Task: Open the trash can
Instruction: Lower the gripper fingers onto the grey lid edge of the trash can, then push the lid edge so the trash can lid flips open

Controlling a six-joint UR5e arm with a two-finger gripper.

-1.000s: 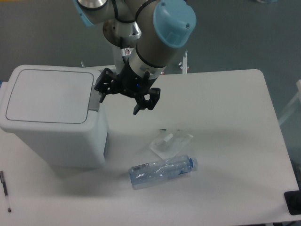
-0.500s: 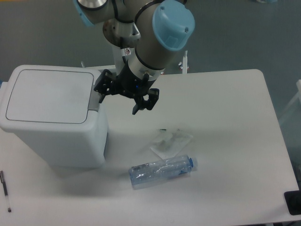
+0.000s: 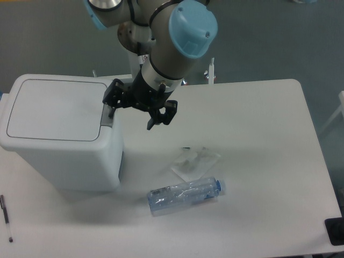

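Trash can [image 3: 62, 137] sits at left end of desk [image 3: 258, 161], lid flat and shut. End effector [image 3: 134, 110] spread open, holding nothing; one finger right at the grey latch tab [image 3: 109, 114] on the can's right edge. Opening not yet done: latch press and lid lift remain.
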